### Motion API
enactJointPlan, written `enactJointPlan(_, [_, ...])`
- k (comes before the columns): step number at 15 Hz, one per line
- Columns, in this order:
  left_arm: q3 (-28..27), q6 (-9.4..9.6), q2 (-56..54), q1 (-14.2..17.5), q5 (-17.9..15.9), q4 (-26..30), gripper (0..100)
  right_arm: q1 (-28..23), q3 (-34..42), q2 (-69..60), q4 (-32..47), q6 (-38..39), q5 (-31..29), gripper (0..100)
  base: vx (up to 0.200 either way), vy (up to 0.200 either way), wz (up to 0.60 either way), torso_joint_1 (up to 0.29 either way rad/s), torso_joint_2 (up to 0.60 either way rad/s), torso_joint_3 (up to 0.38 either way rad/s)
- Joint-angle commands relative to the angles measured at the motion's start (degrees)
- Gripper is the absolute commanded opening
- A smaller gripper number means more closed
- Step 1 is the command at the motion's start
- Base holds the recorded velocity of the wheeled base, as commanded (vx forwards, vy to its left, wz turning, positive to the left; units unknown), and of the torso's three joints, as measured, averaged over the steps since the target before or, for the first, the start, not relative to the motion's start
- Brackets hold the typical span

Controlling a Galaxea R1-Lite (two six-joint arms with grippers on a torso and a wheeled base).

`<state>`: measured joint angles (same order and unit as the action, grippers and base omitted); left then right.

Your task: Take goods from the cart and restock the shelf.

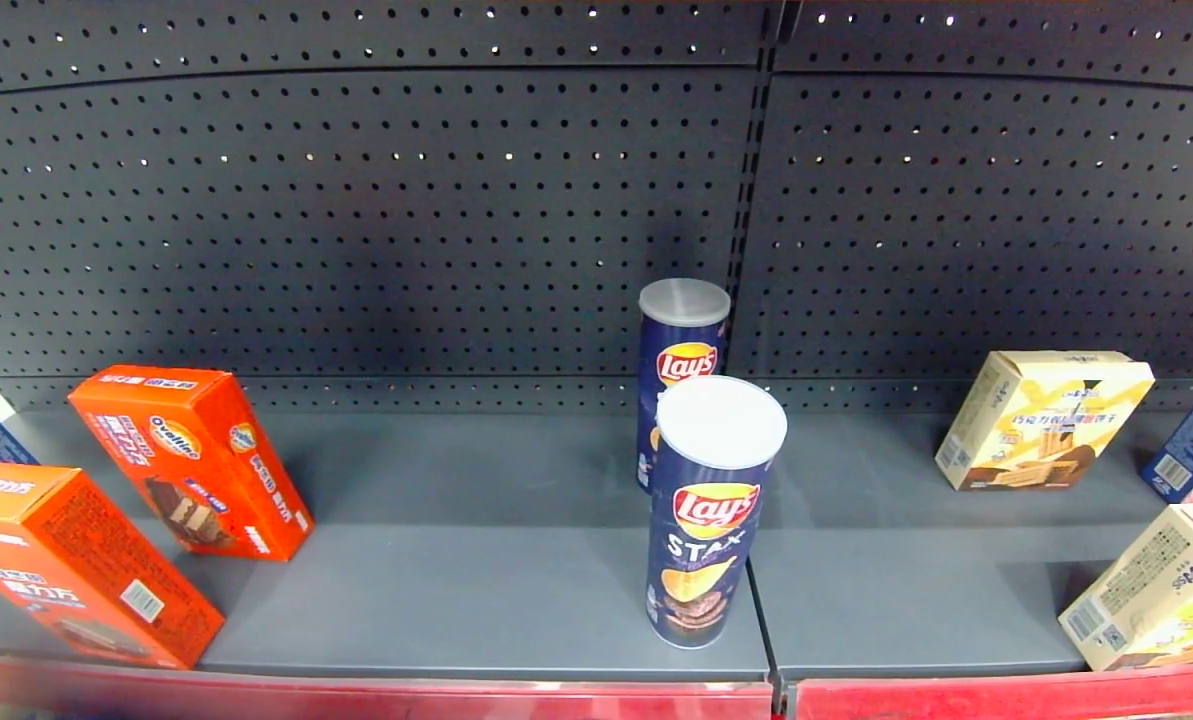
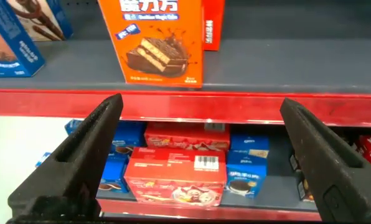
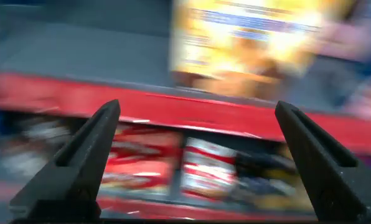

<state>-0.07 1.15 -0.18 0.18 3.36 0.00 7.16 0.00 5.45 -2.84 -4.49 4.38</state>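
Goods already set on the shelf are two chip cans in one file at its middle. The front can is close to the red front rail and the rear can is behind it, near the pegboard. Both are upright, so their long axes are vertical.

Two orange boxes are laid at a slant on the shelf's left part and two cream boxes on its right, with bare board left on either side of the cans.

The left gripper is held in front of the rail and just below shelf level, its jaws spread wide with nothing between them. It is pointed at the orange side, where two orange boxes are seen above the rail and the lower-shelf packs beneath it.

The right gripper is likewise spread and empty, and is pointed at a blurred cream box above the rail.

The cans are thus placed between the two arms' lines, and neither arm can be judged nearer. No item is held, so the step in hand is judged to be a fetch from the cart. The bare board left of the cans is judged to suit the left arm, and that on the right the right arm.
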Motion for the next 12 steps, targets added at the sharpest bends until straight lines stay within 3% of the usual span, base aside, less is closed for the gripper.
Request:
enactJointPlan(1, [0.1,-0.09,0.2,0.0,0.1,0.0,100,0.0,0.0,0.0,3.0,2.2,0.0,100,0.000,0.000,0.00,0.000,0.00,0.000])
enactJointPlan(12, [0.1,-0.53,0.2,0.0,0.2,0.0,100,0.0,0.0,0.0,3.1,4.1,-0.9,100,0.000,0.000,0.00,0.000,0.00,0.000])
